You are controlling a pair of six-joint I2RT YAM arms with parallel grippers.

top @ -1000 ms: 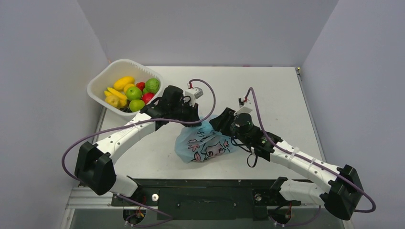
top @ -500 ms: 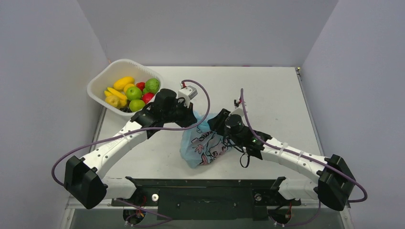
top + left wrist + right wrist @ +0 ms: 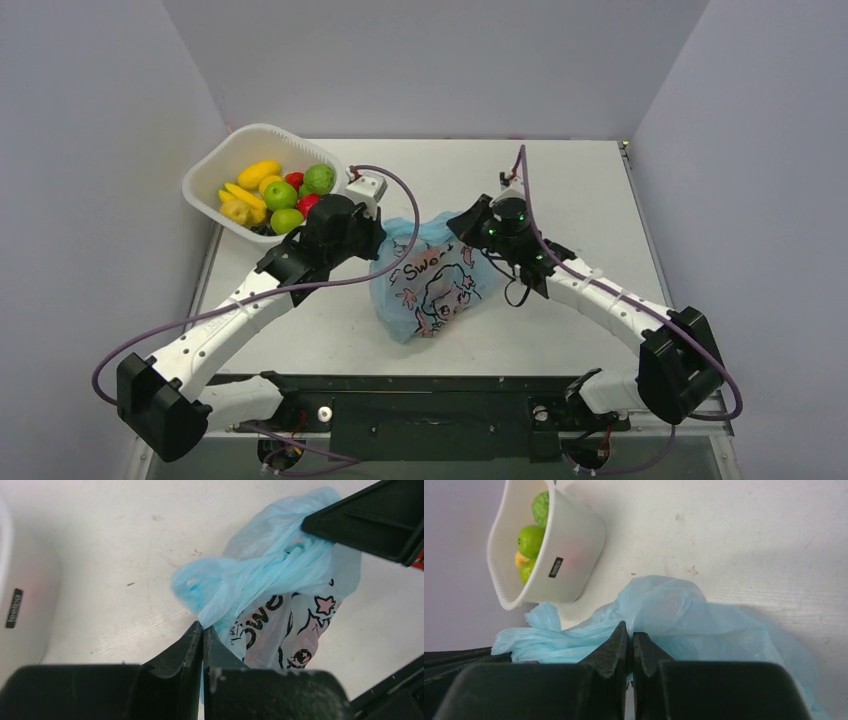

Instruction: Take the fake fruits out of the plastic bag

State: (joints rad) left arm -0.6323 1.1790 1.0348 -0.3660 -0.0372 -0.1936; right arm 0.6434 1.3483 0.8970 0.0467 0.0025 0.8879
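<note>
The white basket (image 3: 205, 170) of green apples and bananas sits close by the left gripper (image 3: 202, 629), which is clamped tight on a twisted strand of the plastic bag (image 3: 435, 285). In the last second the arms have drawn apart and the bag has spread out, drawing upward. The right gripper (image 3: 630, 630) is closed on the opposite film. No fake fruits are out yet. Bare table (image 3: 590, 190) lies rightward, and the basket crowds the left.

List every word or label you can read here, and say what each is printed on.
"Swe": dark lettering on the plastic bag, seen from the top view; the letters after it are lost in folds.
The black label on the white basket: a pale brand word, too small to read.
No other text.
</note>
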